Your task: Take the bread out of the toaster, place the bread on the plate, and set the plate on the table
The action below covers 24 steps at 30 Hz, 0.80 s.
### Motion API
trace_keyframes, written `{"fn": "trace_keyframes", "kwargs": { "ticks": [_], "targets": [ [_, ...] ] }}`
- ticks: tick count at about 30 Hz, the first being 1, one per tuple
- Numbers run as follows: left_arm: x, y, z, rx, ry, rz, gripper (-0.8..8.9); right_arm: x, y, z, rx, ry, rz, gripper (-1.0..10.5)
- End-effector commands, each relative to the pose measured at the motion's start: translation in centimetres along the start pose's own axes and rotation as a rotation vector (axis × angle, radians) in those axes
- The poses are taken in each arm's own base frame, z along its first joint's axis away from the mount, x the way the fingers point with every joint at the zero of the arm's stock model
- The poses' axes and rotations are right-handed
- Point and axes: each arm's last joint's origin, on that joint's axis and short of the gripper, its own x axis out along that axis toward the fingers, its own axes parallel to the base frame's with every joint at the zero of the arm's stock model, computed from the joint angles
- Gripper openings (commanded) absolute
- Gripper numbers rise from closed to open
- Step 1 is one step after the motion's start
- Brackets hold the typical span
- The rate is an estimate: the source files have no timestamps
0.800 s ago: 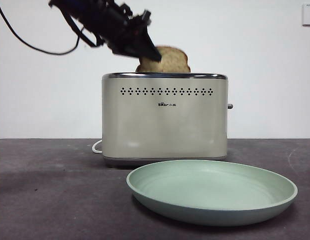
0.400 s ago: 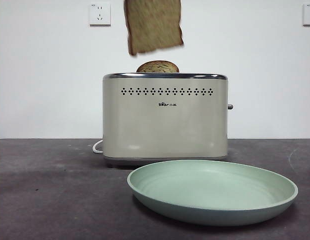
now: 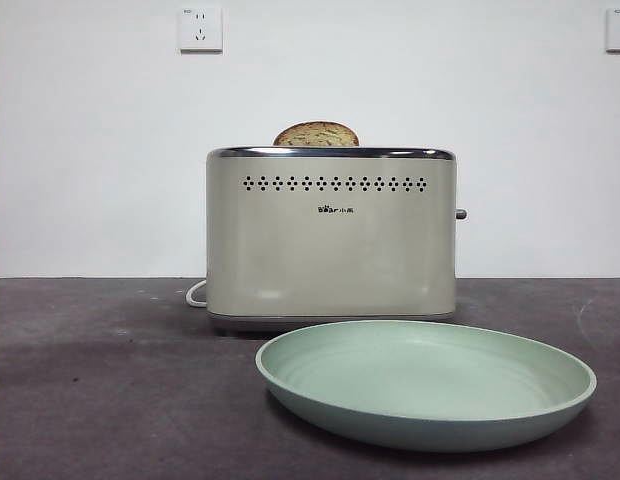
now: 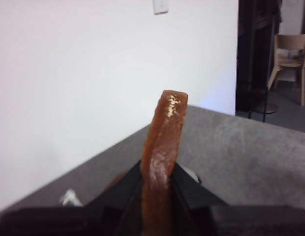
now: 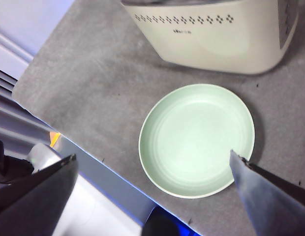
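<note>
Front view: the toaster [image 3: 331, 232] stands upright on the dark grey desk [image 3: 100, 380], its chrome rim level and its side knob [image 3: 460, 214] facing the picture's right. Only a small, dark, round-topped slice [image 3: 316, 134] rises from the slot. The pale green plate [image 3: 426, 382] lies flat on the desk just in front of the toaster, set toward the knob side, and nothing lies in it. A white cord [image 3: 195, 293] curls out beside the toaster's base on the side away from the knob. Two wall sockets [image 3: 200, 27] show on the white wall behind. Neither arm appears in this view. Left wrist view: the left gripper [image 4: 157, 184] has its jaws clamped on the bread [image 4: 163, 147], which is seen edge-on as a brown crust standing up between the jaws, clear of the desk, which lies well beyond it. A chair [image 4: 290, 54] stands in the room behind. Right wrist view: the right gripper [image 5: 152, 169] hangs high above the desk with its jaws wide apart and nothing between them; the plate [image 5: 157, 110] lies below, framed by the jaws, and the toaster [image 5: 216, 34] stands beyond the plate.
</note>
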Motion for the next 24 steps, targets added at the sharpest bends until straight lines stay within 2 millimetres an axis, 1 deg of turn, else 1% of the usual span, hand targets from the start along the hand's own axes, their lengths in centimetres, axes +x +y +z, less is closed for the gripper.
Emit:
{"fn": "trace_keyframes", "kwargs": {
  "ticks": [1,4,7,8,11,14,19,21,24],
  "targets": [
    [-2.8,-0.7,0.1,-0.064,0.027,0.001,-0.08,0.8,-0.7,0.5,0.038,0.030,-0.026,6.6],
    [-5.2,-1.6,-0.2,-0.100,0.079,-0.017,-0.08,1.9,-1.9,0.9,0.072,0.085,-0.096,6.6],
    [-7.5,-2.3,-0.6,-0.116,0.112,-0.034,-0.07,3.3,-3.1,1.3,0.112,0.146,-0.125,6.5],
    [-8.2,-2.5,-0.7,-0.117,0.115,-0.037,-0.07,3.8,-3.5,1.4,0.126,0.166,-0.127,6.4],
    [-10.2,-3.0,-1.0,-0.134,0.130,-0.028,-0.07,5.4,-4.8,1.8,0.161,0.221,-0.122,5.3],
    [-11.9,-3.4,-1.6,-0.148,0.170,-0.010,-0.07,7.2,-5.8,2.0,0.181,0.284,-0.109,5.3],
    [-13.8,-3.9,-3.2,-0.172,0.212,0.011,-0.07,10.6,-7.5,2.1,0.207,0.377,-0.089,5.3],
    [-14.3,-4.1,-4.0,-0.198,0.215,0.011,-0.07,12.1,-8.0,2.0,0.211,0.417,-0.084,5.3],
    [-14.7,-4.4,-5.3,-0.250,0.242,0.004,-0.08,14.1,-8.6,1.6,0.201,0.482,-0.128,5.3]
  ]
}}
